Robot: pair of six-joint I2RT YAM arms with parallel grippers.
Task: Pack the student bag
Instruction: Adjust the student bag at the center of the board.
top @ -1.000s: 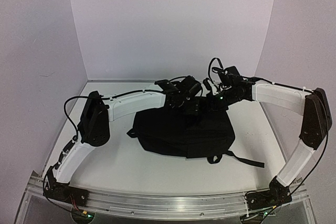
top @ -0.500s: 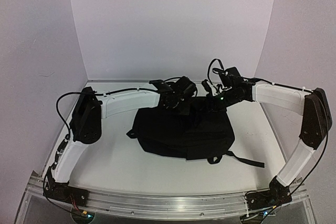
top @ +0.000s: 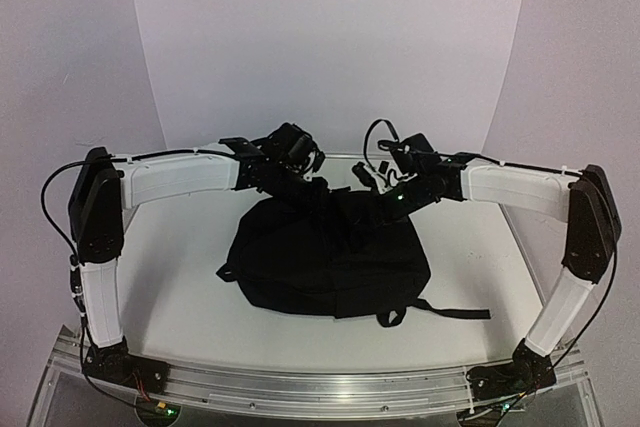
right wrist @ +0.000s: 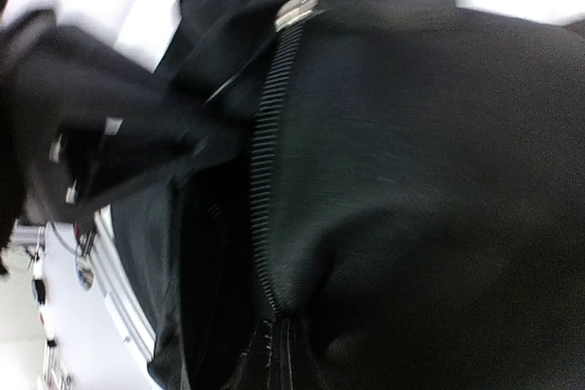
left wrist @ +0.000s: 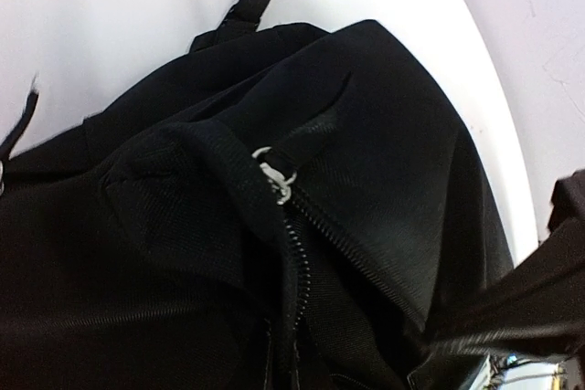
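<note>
Where the bag lies: the large black soft fabric student bag (top: 325, 262) rests on the flat white table (top: 170, 287), below both grippers and nearward of them. Its far edge is drawn up to them in a peak.
Left gripper (top: 305, 185): closed on a pinch of fabric at the bag's far edge. Its fingertips show at the bottom of the left wrist view.
Right gripper (top: 383, 205): closed likewise on the far edge, near the left gripper. A taut ridge of fabric runs between the two.
Zipper slider: small silver metal slider (left wrist: 274, 175), just beneath the left gripper, at the head of its track.
Zipper track: black toothed track (left wrist: 306, 230) running away from the slider across the bag's top. In the blurred right wrist view a toothed track (right wrist: 263, 171) borders a dark gap in the fabric.
Long strap: black webbing strap (top: 450, 311) trailing flat on the table from the bag's near corner. It lies on the right gripper's side, well apart from that gripper.
Short strap: black loop (top: 228, 272) at the bag's edge on the right gripper's side.
Surround: pale lilac walls (top: 330, 47) beyond the grippers, and an aluminium rail (top: 320, 385) under the arm bases.
</note>
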